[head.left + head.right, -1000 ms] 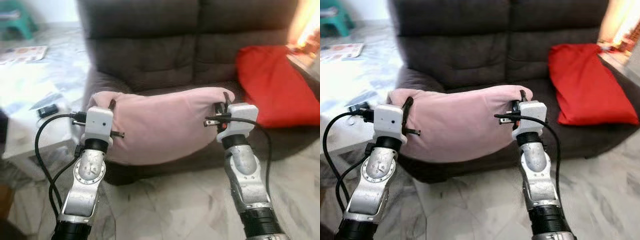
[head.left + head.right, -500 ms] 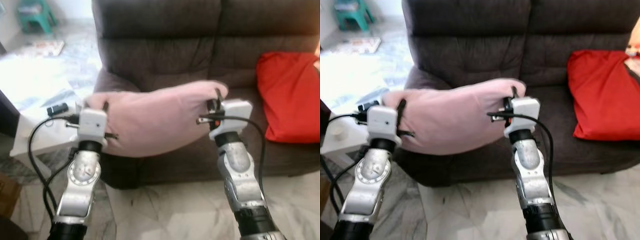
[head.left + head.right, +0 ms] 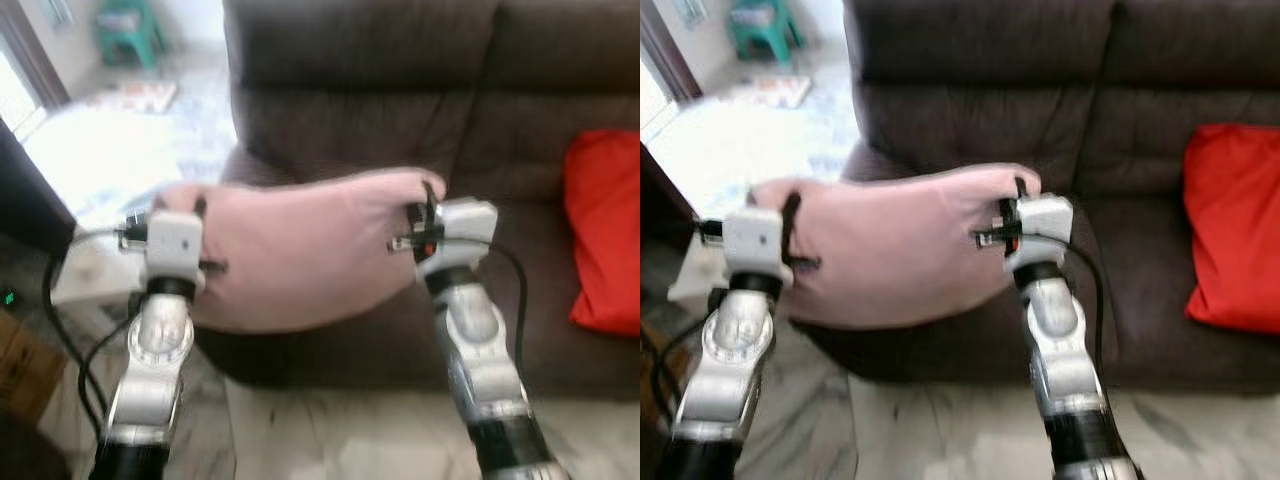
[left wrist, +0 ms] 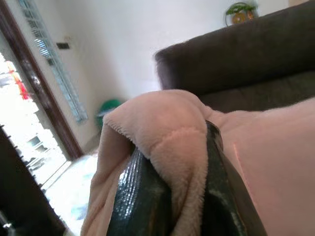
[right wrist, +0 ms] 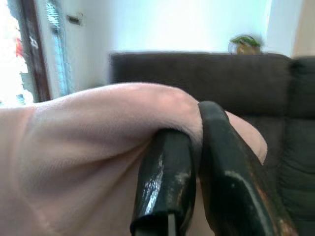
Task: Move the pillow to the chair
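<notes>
A pink pillow (image 3: 300,250) hangs in the air in front of a dark brown sofa (image 3: 360,110), held at both ends. My left gripper (image 3: 197,208) is shut on the pillow's left corner; in the left wrist view the black fingers (image 4: 142,196) pinch a fold of pink fabric (image 4: 172,142). My right gripper (image 3: 428,200) is shut on the pillow's right corner, and the right wrist view shows its fingers (image 5: 167,172) clamped on the fabric (image 5: 98,137). The pillow sags in the middle, clear of the sofa seat.
A red cushion (image 3: 605,230) lies on the sofa seat at the right. A white low table (image 3: 90,270) stands at the left beside the sofa arm. Further back left are a green stool (image 3: 125,30) and papers on the pale marble floor (image 3: 330,440).
The whole view has swung to the left: the red cushion slid toward the right edge and more of the left room shows. Both grippers keep their hold on the pillow.
</notes>
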Motion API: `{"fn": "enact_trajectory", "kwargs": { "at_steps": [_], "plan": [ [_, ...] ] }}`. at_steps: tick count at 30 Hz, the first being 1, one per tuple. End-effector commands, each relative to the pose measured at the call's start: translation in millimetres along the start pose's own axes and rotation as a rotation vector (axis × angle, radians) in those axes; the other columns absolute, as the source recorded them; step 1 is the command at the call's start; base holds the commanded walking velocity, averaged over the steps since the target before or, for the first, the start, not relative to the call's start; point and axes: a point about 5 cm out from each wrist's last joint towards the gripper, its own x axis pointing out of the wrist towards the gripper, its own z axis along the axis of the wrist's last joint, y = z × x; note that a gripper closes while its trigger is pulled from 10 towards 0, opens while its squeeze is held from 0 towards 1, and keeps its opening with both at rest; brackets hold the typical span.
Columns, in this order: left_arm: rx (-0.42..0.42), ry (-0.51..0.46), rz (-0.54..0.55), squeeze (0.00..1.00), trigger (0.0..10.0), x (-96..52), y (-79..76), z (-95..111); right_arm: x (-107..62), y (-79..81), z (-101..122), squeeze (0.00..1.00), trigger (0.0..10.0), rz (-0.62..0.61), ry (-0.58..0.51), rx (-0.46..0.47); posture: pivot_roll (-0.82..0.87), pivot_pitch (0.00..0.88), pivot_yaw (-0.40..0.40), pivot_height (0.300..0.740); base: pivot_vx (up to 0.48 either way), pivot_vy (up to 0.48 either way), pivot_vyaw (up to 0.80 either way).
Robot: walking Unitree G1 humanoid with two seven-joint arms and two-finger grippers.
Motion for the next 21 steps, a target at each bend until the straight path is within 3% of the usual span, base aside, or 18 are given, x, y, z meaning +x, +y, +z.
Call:
{"fn": "enact_trajectory", "kwargs": {
  "at_steps": [1, 12, 17, 21],
  "plan": [
    [0.017, -0.057, 0.023, 0.00, 10.0, 3.4, 7.6, 11.1, 7.5, -0.8, 19.5, 0.00, 10.0, -0.011, -0.092, 0.015, 0.06, 0.059, -0.001, 0.740, 0.304, 0.000, 0.00],
    [0.009, -0.046, 0.015, 0.00, 10.0, 2.9, 7.6, 9.6, 9.3, -3.5, 16.1, 0.00, 10.0, -0.036, -0.060, 0.028, 0.06, 0.053, -0.002, 0.740, 0.306, 0.000, 0.00],
    [0.006, -0.043, 0.006, 0.00, 10.0, 2.9, 6.0, 9.0, 8.8, -1.1, 16.6, 0.00, 10.0, -0.018, -0.071, 0.047, 0.05, 0.051, -0.001, 0.740, 0.306, 0.000, -0.78],
    [0.004, -0.043, 0.003, 0.00, 10.0, 3.1, 5.8, 8.4, 8.4, 0.0, 17.4, 0.00, 10.0, -0.014, -0.077, 0.030, 0.05, 0.043, 0.000, 0.740, 0.302, 0.000, 0.00]
  ]
}}
